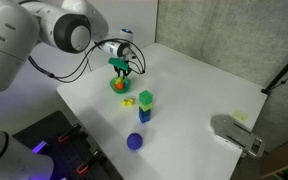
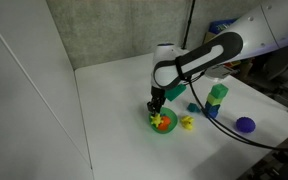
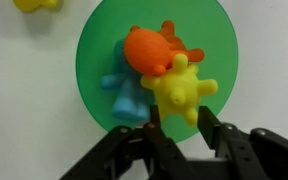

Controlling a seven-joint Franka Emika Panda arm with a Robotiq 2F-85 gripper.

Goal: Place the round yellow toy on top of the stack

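1. On the white table [image 1: 204,80], the green dish [image 3: 94,40] lies under the gripper [image 3: 180,120]. The arm [image 2: 199,60] reaches down over it in both exterior views.
2. The dish holds three pieces packed together: the round yellow toy [image 3: 179,88], an orange toy [image 3: 147,50] and a blue piece [image 3: 124,92].
3. The round yellow toy has short knobs around its body. It touches the orange toy, which lies on the side of it away from the gripper.
4. In the wrist view the round yellow toy sits directly ahead of the gripper. Its near edge lies between the two fingertips [image 3: 154,125].
5. The gripper is released: the jaws stand apart, one to each side of the toy's near edge. Whether either finger touches the toy cannot be told.
6. In an exterior view the gripper [image 1: 121,70] hangs just above the dish [image 1: 119,88], fingers pointing down.
7. The stack [image 1: 145,105], two green blocks over two blue ones, stands upright on the table, apart from the dish. Nothing lies on top of it.
8. A lumpy yellow piece [image 1: 127,100] lies on the table between the dish and the stack. The same piece shows at the upper corner of the wrist view [image 3: 32,5].
9. A purple ball [image 1: 134,141] rests on the table beyond the stack, well apart from the gripper.
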